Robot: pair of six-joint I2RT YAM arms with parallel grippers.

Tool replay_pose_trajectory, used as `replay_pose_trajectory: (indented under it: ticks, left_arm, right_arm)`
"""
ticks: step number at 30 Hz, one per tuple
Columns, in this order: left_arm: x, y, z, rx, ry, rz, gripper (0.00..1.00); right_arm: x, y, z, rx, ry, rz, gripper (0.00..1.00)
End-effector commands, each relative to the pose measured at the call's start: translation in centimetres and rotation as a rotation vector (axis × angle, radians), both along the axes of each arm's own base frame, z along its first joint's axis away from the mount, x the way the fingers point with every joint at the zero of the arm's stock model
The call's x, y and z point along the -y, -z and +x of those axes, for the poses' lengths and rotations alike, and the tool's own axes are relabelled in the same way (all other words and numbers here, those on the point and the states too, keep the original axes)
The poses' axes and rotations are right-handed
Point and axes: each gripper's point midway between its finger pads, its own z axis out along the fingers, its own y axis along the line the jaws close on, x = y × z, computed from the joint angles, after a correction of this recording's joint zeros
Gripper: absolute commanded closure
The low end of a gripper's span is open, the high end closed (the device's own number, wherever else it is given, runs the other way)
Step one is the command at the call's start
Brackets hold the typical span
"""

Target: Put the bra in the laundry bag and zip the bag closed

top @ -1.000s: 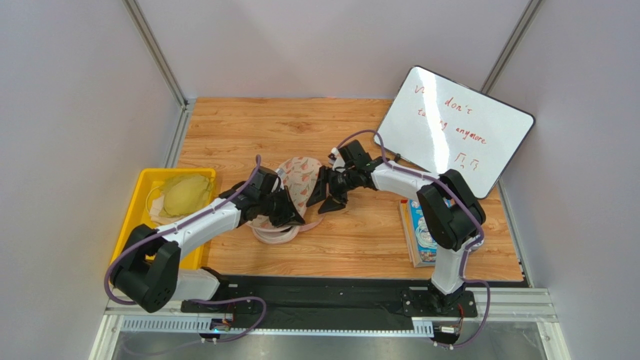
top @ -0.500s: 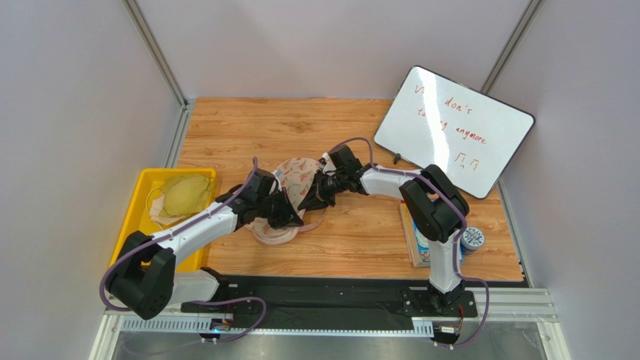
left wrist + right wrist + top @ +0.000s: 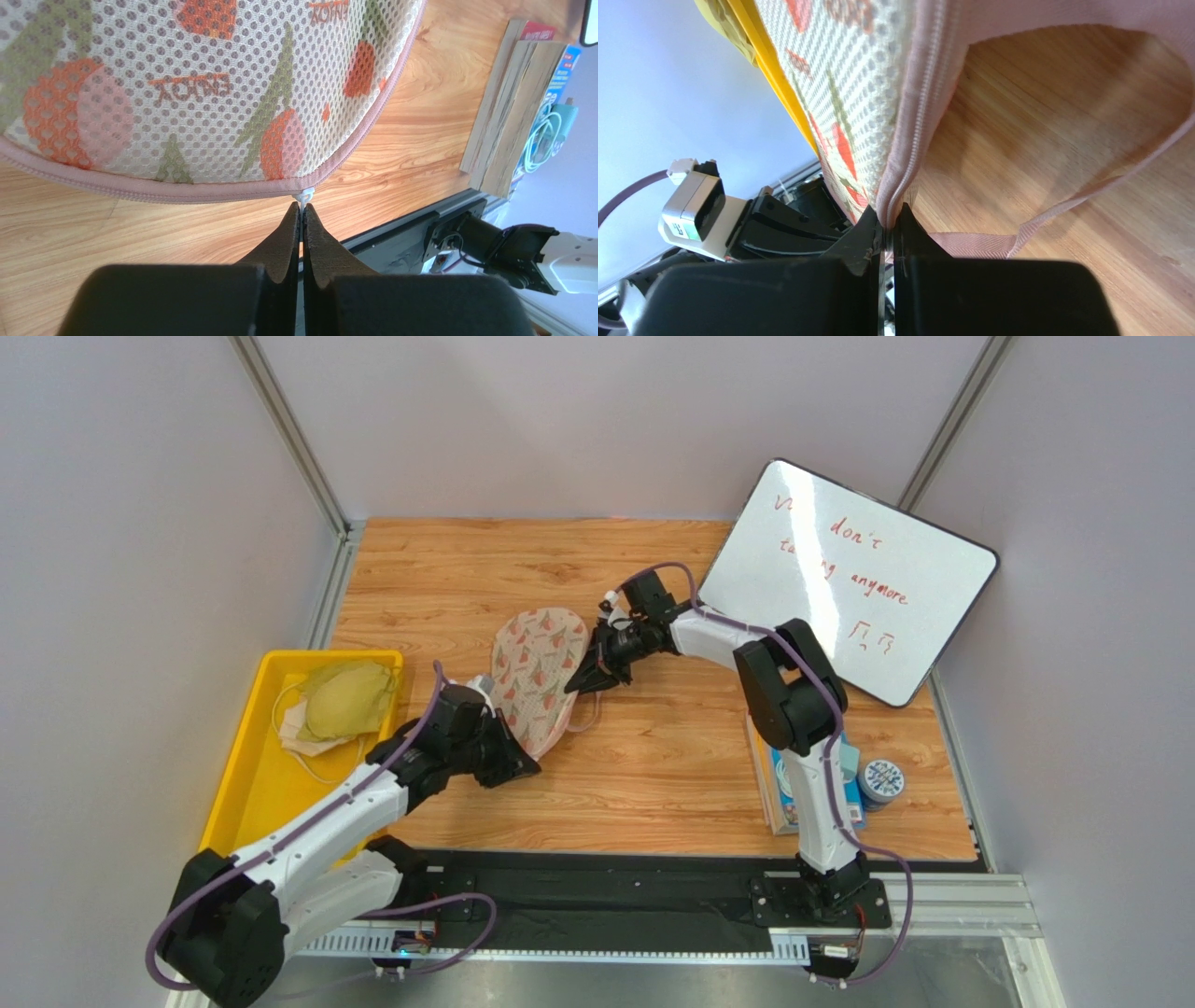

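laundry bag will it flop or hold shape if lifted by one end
Likely flops: the laundry bag looks flat and limp, pinched only at its rim. Probably light, being mesh. Its pink loop lies slack, so that part flops too.

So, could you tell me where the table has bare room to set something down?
Bare wood: behind the laundry bag to the whiteboard, and in front, between bag and books. Crowded mid-table, where left gripper and right gripper pinch the bag; yellow bin holds garments.

Bare wooden table (image 3: 449,574) lies open beyond the right gripper (image 3: 577,679); the whiteboard (image 3: 849,574) blocks its right; the laundry bag (image 3: 533,672) spans between both grippers; a yellow bin (image 3: 253,777) stands left of the left gripper (image 3: 528,769).
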Motion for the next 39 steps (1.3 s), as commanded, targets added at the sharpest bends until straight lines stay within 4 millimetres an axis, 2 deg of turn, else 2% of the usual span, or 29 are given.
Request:
replay_pose_trajectory:
  ticks: [1, 2, 3, 4, 5, 6, 7, 9, 10, 11, 12, 16, 17, 18, 19, 20, 21, 25, 27, 29, 31, 37, 38, 39]
  left_arm:
    - [-1.1, 1.5, -2.5, -0.116, 0.009, 0.054, 1.0]
    - [-0.8, 1.3, -2.3, -0.112, 0.016, 0.045, 1.0]
    - [-0.5, 1.1, -2.1, -0.108, 0.02, 0.034, 1.0]
    - [-0.2, 1.2, -2.0, -0.116, 0.025, 0.028, 1.0]
    - [0.4, 0.4, -1.3, -0.095, 0.031, 0.003, 1.0]
    - [0.6, 0.1, -1.0, -0.086, 0.035, -0.004, 1.0]
    - [0.8, 0.1, -0.6, -0.089, 0.037, -0.003, 1.0]
    - [1.8, -1.2, 0.4, -0.063, 0.05, -0.031, 1.0]
    - [2.4, -1.7, 1.2, -0.053, 0.058, -0.043, 1.0]
    - [2.8, -1.9, 1.3, -0.058, 0.072, -0.055, 1.0]
    - [3.1, -2.1, 1.5, -0.058, 0.08, -0.06, 1.0]
    - [4.1, -2.5, 2.4, -0.059, 0.104, -0.078, 1.0]
    - [4.2, -2.5, 2.5, -0.06, 0.106, -0.08, 1.0]
    - [4.2, -2.5, 2.5, -0.061, 0.107, -0.081, 1.0]
    - [4.3, -2.4, 2.5, -0.066, 0.111, -0.084, 1.0]
    - [4.3, -2.4, 2.5, -0.068, 0.111, -0.084, 1.0]
    - [4.4, -2.2, 2.4, -0.073, 0.112, -0.086, 1.0]
    - [4.5, -2.1, 2.4, -0.079, 0.122, -0.089, 1.0]
    - [4.5, -2.1, 2.4, -0.077, 0.127, -0.087, 1.0]
    - [4.5, -2.1, 2.3, -0.077, 0.127, -0.087, 1.0]
    - [4.4, -2.2, 2.3, -0.073, 0.127, -0.087, 1.0]
    - [4.3, -2.3, 2.3, -0.063, 0.121, -0.082, 1.0]
    - [4.2, -2.3, 2.3, -0.064, 0.118, -0.082, 1.0]
    - [4.1, -2.2, 2.2, -0.066, 0.118, -0.078, 1.0]
  right_arm:
    - [1.5, -1.1, 3.4, 0.139, -0.028, -0.062, 1.0]
    - [1.8, -0.8, 3.7, 0.173, -0.036, -0.102, 0.98]
    - [2.2, -0.7, 3.3, 0.158, -0.04, -0.134, 0.85]
    - [2.2, -1.1, 3.4, 0.167, -0.04, -0.145, 0.75]
    - [2.3, -1.7, 3.3, 0.174, -0.033, -0.151, 0.67]
    - [2.6, -1.9, 2.9, 0.165, -0.03, -0.159, 0.53]
    - [2.9, -1.9, 2.5, 0.159, -0.025, -0.174, 0.47]
    - [3.7, -3.0, 1.9, 0.179, -0.014, -0.2, 0.36]
    - [4.4, -2.4, 1.2, 0.163, -0.014, -0.225, 0.35]
    - [4.6, -3.4, 0.6, 0.176, -0.017, -0.218, 0.33]
    - [4.8, -3.5, 0.1, 0.17, -0.019, -0.216, 0.32]
    - [4.8, -4.1, -3.9, 0.109, -0.049, -0.138, 0.31]
    - [4.8, -3.0, -5.0, 0.091, -0.052, -0.113, 0.31]
    - [4.2, -4.1, -5.9, 0.075, -0.04, -0.071, 0.3]
    - [3.8, -4.3, -6.6, 0.071, -0.048, -0.036, 0.3]
    - [3.7, -3.5, -7.3, 0.072, -0.046, -0.021, 0.3]
    - [3.1, -3.9, -8.1, 0.08, -0.057, -0.007, 0.3]
    - [1.8, -3.5, -9.0, 0.067, -0.061, 0.022, 0.3]
    - [1.1, -3.8, -8.6, 0.085, -0.06, 0.047, 0.32]
    - [0.7, -3.2, -8.3, 0.071, -0.059, 0.046, 0.34]
    - [0.1, -3.0, -8.2, 0.054, -0.064, 0.053, 0.39]
    - [-0.4, -1.4, -8.0, -0.004, -0.042, 0.046, 0.67]
    - [-0.4, -1.2, -8.0, -0.011, -0.041, 0.039, 0.79]
    - [-0.2, -0.8, -7.9, -0.016, -0.038, 0.033, 0.86]
